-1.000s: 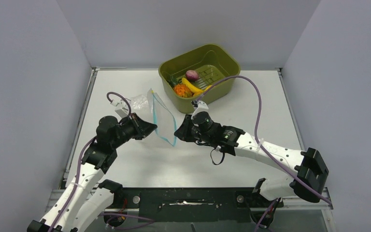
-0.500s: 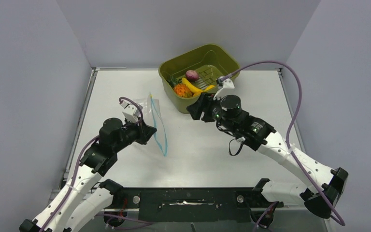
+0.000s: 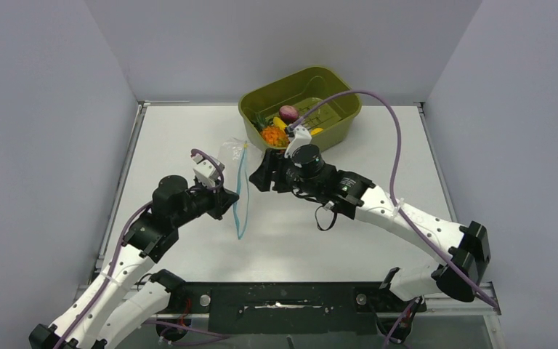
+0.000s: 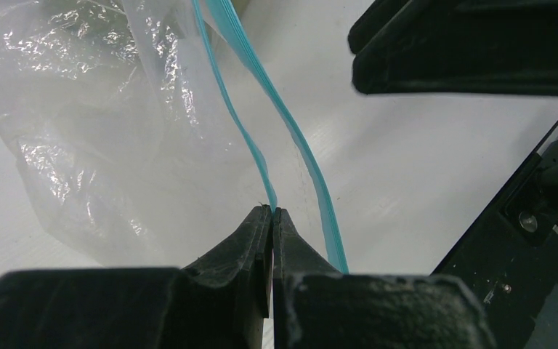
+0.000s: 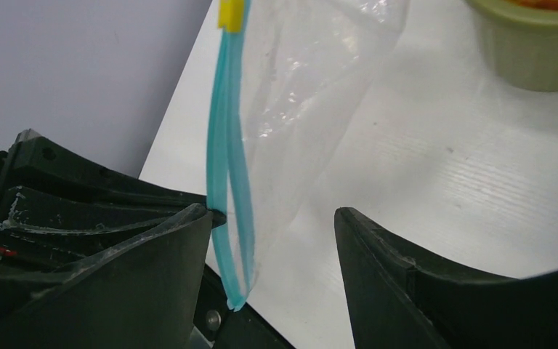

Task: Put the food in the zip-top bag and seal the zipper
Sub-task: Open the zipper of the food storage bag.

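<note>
Nearest the bases, the left gripper [image 3: 225,202] is clamped tight on one lip of the zipper [image 3: 241,196]. Its wrist view shows the fingertips [image 4: 272,214] pinched together on one thin teal strip, while the second strip runs free just beside it. This holds the zip-top bag [image 3: 229,154] up off the table [image 3: 182,131], with its mouth edge running near to far and a yellow slider tab [image 5: 231,13] at the far end.

The film looks very light, limp and crinkly, and probably slippery, so a grip on the clear wall would likely slide or bunch. The ribbed teal strip is the stiffer, surer place to hold. The free lip looks like the one to take, so the mouth can be drawn apart.

Just beyond, the right gripper [image 3: 260,174] has its jaws spread wide just short of the mouth edge, gripping nothing.

Farthest off, the food [image 3: 274,135] lies in the olive-green basin [image 3: 349,93]. None of it is in the bag yet.
</note>
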Robot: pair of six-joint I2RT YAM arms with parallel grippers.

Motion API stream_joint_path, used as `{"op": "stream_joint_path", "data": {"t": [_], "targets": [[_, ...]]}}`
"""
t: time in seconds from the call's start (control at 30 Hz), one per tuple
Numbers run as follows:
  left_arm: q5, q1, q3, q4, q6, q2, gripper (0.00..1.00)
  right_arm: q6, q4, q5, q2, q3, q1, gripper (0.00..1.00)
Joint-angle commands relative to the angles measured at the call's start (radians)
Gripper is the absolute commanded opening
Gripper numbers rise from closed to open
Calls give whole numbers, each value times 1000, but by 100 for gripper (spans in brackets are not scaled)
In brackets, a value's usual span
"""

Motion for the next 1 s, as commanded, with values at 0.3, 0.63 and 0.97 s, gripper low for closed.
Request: {"op": "stream_joint_path", "data": {"t": [0.3,0.63,0.97], "targets": [[69,-11,36,78,-26,1,0,75,47,7,94,64,43,64],[72,-10,28,100,-49,4,0,69,13,8,149,79,45,56],[-176,-9,147,-39,-211,-38,0,88,-7,142,94,-3,32,2]]}}
